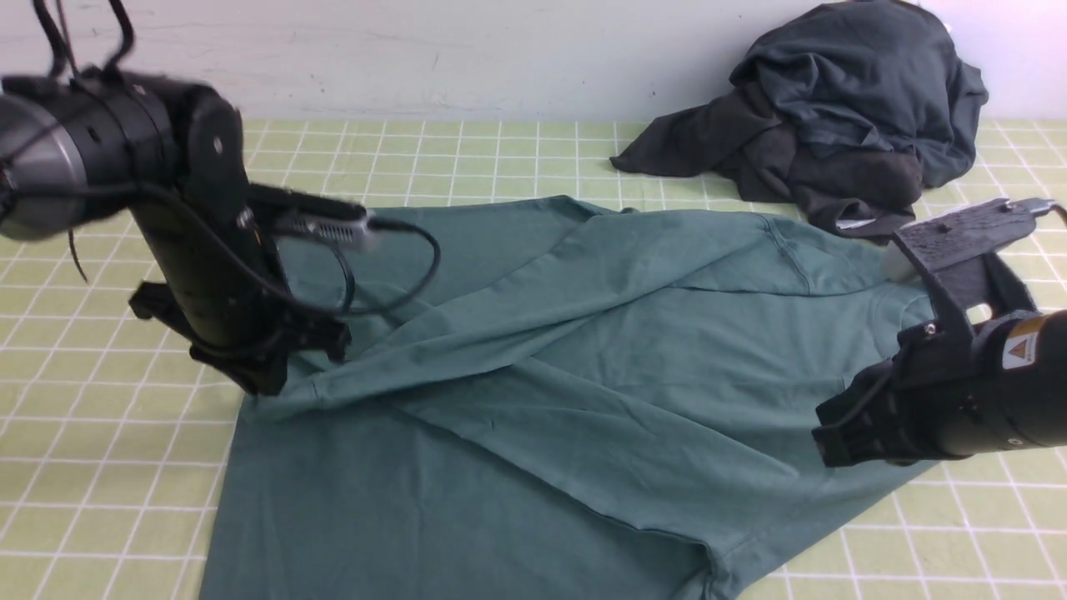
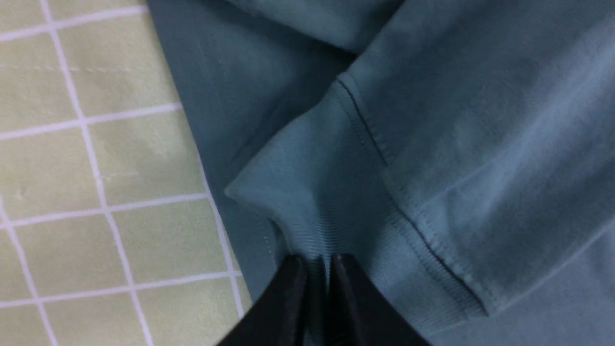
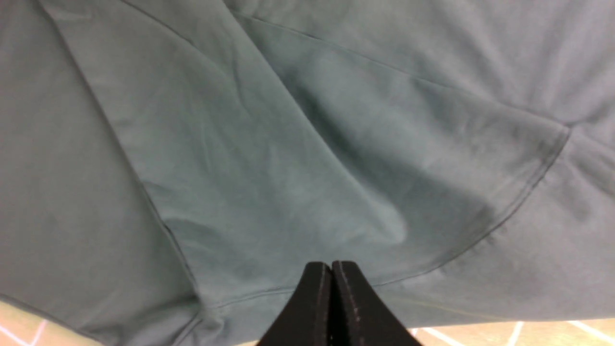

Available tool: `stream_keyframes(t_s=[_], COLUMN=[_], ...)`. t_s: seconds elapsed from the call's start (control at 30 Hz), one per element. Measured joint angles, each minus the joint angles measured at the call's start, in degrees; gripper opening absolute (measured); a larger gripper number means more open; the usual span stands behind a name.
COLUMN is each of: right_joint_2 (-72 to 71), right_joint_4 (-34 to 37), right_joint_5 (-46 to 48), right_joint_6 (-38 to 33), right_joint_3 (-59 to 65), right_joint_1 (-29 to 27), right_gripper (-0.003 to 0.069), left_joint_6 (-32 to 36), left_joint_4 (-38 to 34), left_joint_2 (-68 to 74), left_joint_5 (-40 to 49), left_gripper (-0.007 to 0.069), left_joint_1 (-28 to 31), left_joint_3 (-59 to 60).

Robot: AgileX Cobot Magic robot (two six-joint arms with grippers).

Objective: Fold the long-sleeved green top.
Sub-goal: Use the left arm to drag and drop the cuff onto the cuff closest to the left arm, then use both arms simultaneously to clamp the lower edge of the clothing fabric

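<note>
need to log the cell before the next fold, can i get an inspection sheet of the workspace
surface: yellow-green grid mat, flat
job's things: top spread on the mat, one sleeve lying across the body
clutter: dark heap of clothes at far right, by the top's shoulder
grippers: left gripper starting to open above the sleeve cuff; right gripper shut, empty, over the top
cables: black cable loops above the top, near the left gripper
surroundings: white wall behind
</note>
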Motion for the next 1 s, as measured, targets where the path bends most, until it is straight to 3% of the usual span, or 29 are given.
stream_keyframes(t_s=[0.23, 0.4, 0.53, 0.57, 0.77, 0.87, 1.0], right_joint_2=[0.0, 0.0, 0.0, 0.0, 0.0, 0.0, 0.0], right_joint_4=[1.88, 2.04, 2.72, 3.67, 8.6, 10.19, 12.46], right_joint_5=[4.47, 6.1, 7.23, 8.02, 10.15, 10.34, 10.41], right_joint_6=[-2.05, -2.09, -2.67, -3.55, -10.29, -12.36, -15.77], right_joint_3=[0.0, 0.0, 0.0, 0.0, 0.0, 0.0, 0.0], right_joint_1=[-0.04, -0.04, -0.04, -0.04, -0.04, -0.04, -0.04], right_gripper=[-0.0014, -0.0014, -0.0014, -0.0014, -0.0014, -0.0014, -0.0014], left_joint_6=[0.0, 2.21, 8.58, 14.82, 33.16, 35.8, 35.84], left_joint_4=[4.19, 2.32, 1.43, 1.32, 1.25, 1.46, 1.41], left_joint_2=[-3.76, -10.29, -14.13, -15.25, -15.75, -16.24, -17.1], left_joint_5=[5.7, 7.79, 7.88, 5.57, -7.55, -11.16, -12.54], left_gripper=[0.0329, 0.0421, 0.043, 0.043, 0.0428, 0.041, 0.0297], left_joint_1=[-3.26, -7.22, -11.71, -13.72, -16.97, -17.1, -17.14], left_joint_3=[2.72, 10.62, 20.4, 26.47, 37.34, 39.12, 40.1])
